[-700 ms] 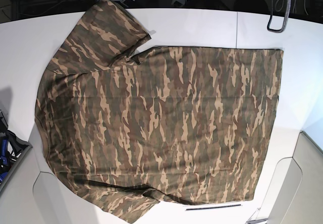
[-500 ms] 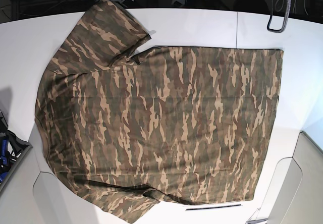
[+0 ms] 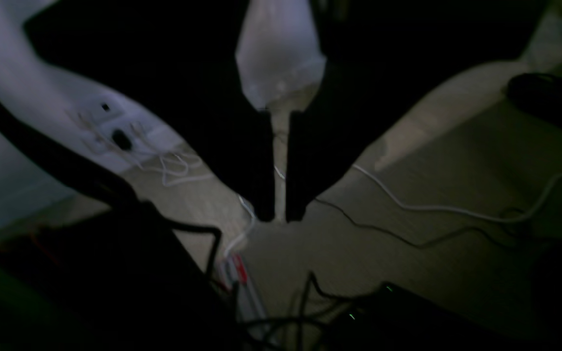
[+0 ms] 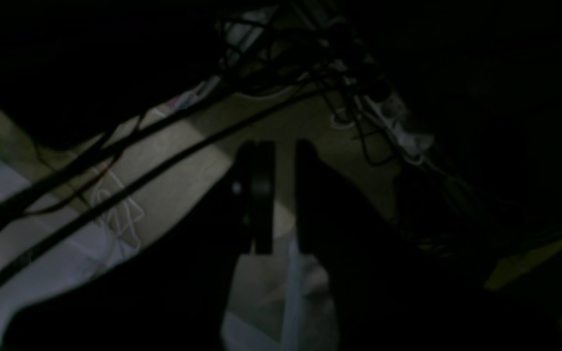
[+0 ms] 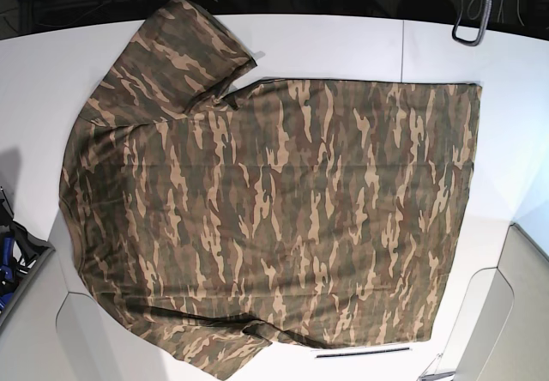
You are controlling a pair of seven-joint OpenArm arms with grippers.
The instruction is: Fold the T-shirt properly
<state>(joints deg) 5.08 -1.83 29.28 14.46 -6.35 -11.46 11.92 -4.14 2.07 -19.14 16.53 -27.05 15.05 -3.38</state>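
The T-shirt (image 5: 274, 218), in brown, tan and olive camouflage, lies spread flat on the white table (image 5: 343, 46). Its collar end is to the left and its hem to the right, with one sleeve at the top left and one at the bottom. It does not show in either wrist view. My left gripper (image 3: 279, 217) hangs over the floor, away from the shirt, its dark fingers nearly together and empty. My right gripper (image 4: 283, 146) is also over the floor with a narrow gap and holds nothing. Only bits of the arms show at the base view's top edge.
A black cable loop (image 5: 472, 21) hangs at the table's back right. A dark bin with blue parts (image 5: 10, 257) stands at the left edge. A thin striped strip (image 5: 364, 351) lies by the shirt's front edge. Cables (image 3: 432, 209) and a power strip (image 4: 398, 126) lie on the floor.
The arm parts at the top edge of the base view have drawn back, further out of frame. The shirt has not moved.
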